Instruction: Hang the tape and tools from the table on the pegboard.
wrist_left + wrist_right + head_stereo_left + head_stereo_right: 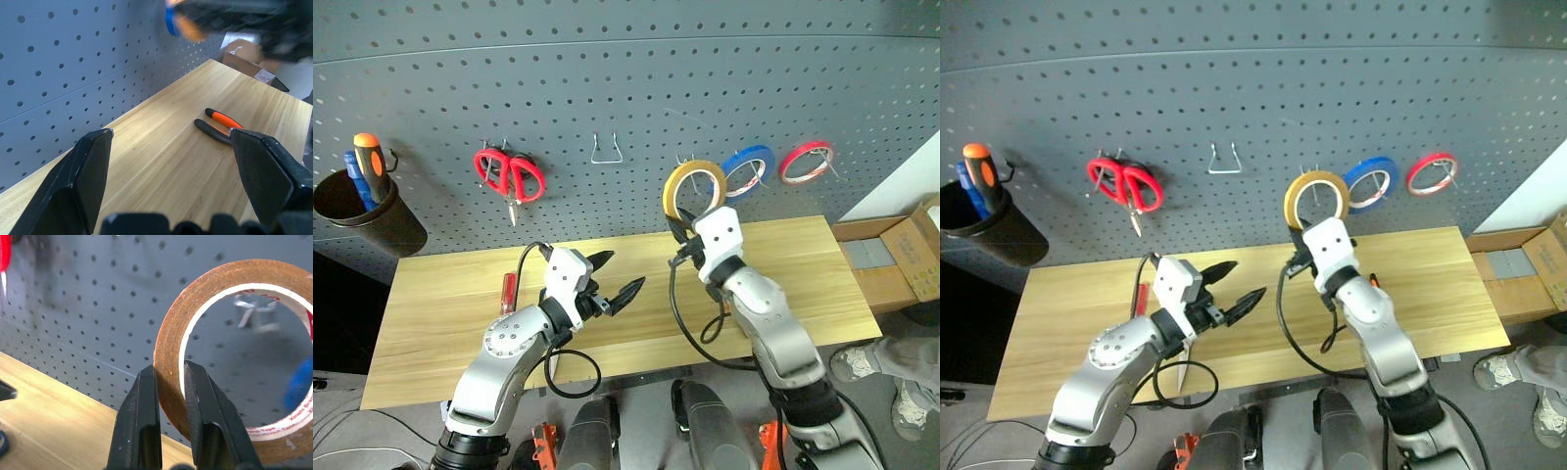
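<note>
My right gripper (682,225) is shut on the lower rim of the yellow tape (694,186), holding the ring upright close to the pegboard (607,78). In the right wrist view the fingers (142,421) pinch the tape (171,352), and a metal hook (252,313) shows through its hole. I cannot tell whether the tape touches the hook. My left gripper (625,271) hovers open over the middle of the table (431,294), holding nothing. Orange-and-black pliers (220,125) lie on the wood beyond it. A small red-handled screwdriver (508,292) lies on the table to its left.
On the board hang red-handled scissors (509,174), a bare wire hook (607,150), a blue roll (749,168) and a red roll (806,162). A black cup (362,211) with an orange-handled screwdriver hangs at far left. Cardboard boxes (901,255) and a person's shoe (871,362) are at right.
</note>
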Tool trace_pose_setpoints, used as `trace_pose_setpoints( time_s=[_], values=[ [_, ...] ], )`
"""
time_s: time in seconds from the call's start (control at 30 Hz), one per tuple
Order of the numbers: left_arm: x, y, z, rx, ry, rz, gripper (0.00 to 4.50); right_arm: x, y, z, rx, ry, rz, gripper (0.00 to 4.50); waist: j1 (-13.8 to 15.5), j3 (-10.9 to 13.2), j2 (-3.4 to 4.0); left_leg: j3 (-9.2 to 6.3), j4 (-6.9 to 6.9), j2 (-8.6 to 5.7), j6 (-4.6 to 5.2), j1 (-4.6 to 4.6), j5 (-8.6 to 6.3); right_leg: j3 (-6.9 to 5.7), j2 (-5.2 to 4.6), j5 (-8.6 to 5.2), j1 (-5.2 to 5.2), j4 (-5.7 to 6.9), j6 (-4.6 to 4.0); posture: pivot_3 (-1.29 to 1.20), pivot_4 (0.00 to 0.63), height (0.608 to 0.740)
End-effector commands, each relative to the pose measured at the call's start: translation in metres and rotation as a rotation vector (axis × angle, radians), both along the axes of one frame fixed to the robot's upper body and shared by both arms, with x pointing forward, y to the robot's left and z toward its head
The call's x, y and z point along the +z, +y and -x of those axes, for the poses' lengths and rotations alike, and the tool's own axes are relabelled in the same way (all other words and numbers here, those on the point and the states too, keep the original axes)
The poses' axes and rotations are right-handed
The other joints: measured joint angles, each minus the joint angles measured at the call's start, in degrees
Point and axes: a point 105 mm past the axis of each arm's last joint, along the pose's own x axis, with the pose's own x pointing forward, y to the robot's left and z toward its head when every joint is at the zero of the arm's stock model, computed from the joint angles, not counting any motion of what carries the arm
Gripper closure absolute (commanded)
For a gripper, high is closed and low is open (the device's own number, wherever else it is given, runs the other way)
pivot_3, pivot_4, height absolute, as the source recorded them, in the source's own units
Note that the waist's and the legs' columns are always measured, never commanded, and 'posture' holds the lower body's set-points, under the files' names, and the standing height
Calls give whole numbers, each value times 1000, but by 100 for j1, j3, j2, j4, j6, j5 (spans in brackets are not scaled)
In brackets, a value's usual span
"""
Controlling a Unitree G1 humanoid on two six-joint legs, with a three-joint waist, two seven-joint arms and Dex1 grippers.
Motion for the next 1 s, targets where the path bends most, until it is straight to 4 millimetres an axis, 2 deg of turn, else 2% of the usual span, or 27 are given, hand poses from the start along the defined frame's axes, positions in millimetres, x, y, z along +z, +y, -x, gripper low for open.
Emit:
trace_pose_setpoints(
  time_s=[0.03,0.07,0.2,0.33,0.5,0.57,0.6,0.63,0.7,0.73,0.77,0.87,1.0],
  values=[
    [15,-2,2,-6,-61,1,383,11,4,-5,8,-49,-12,4403,8,-1,-1,0,0,0,-3,-1,2,0,0,0,-1,0,0,-70,266,740],
    [15,-1,2,-1,-63,0,383,11,1,-7,-5,-43,-19,4403,13,-2,-3,0,1,0,-4,-1,3,0,-1,0,-1,1,0,-70,266,740],
    [16,-1,1,5,-65,0,383,6,-10,-6,-35,-10,-35,3122,24,-5,-8,0,1,0,-5,-2,3,0,-1,0,-1,0,0,-78,275,740],
    [14,-2,1,5,-56,2,383,-4,-24,10,-52,39,-32,1764,78,-5,-9,-4,0,0,-4,-2,2,-2,-2,0,0,1,0,-93,284,740],
    [5,-1,2,4,-28,-11,383,-23,-47,41,-57,199,-74,28,124,-6,-9,-3,1,0,12,-1,-7,1,-2,0,0,3,0,-103,291,740],
    [0,-3,4,-20,-7,-34,383,-57,-64,55,-84,405,-35,28,116,-7,-6,-3,4,0,15,0,-9,2,-2,1,1,4,-2,-109,293,740],
    [-7,-6,8,-55,36,-45,383,-79,-86,57,-185,517,-11,28,123,-16,-7,-3,4,0,16,1,-9,1,-3,2,2,5,-3,-112,298,740],
    [-11,-8,12,-81,67,-51,383,-92,-102,61,-261,590,6,28,134,-22,-10,-5,4,0,17,5,-10,-1,-2,2,5,6,-3,-113,301,740],
    [-18,-16,23,-160,135,-47,383,-107,-136,57,-437,699,24,28,140,-21,-8,-11,4,0,17,3,-10,-5,-2,1,7,4,-5,-121,307,740],
    [-20,-18,27,-184,158,-44,383,-107,-149,51,-507,722,0,28,135,-20,-7,-6,4,0,17,3,-10,0,-4,2,7,5,-6,-127,308,740],
    [-22,-21,32,-212,173,-51,383,-107,-155,46,-538,747,-21,28,95,-20,-7,-2,6,-3,17,3,-10,2,-8,4,6,5,-10,-127,307,740],
    [-28,-24,40,-256,203,-84,383,-108,-158,37,-539,790,8,28,22,-19,-5,9,12,-2,23,9,-4,7,-6,14,6,9,-21,-123,305,740],
    [-28,-27,49,-287,208,-98,383,-108,-150,30,-494,828,-21,28,7,-21,-3,-5,3,6,24,10,-1,-1,9,13,6,16,-23,-110,300,740]
  ],
)
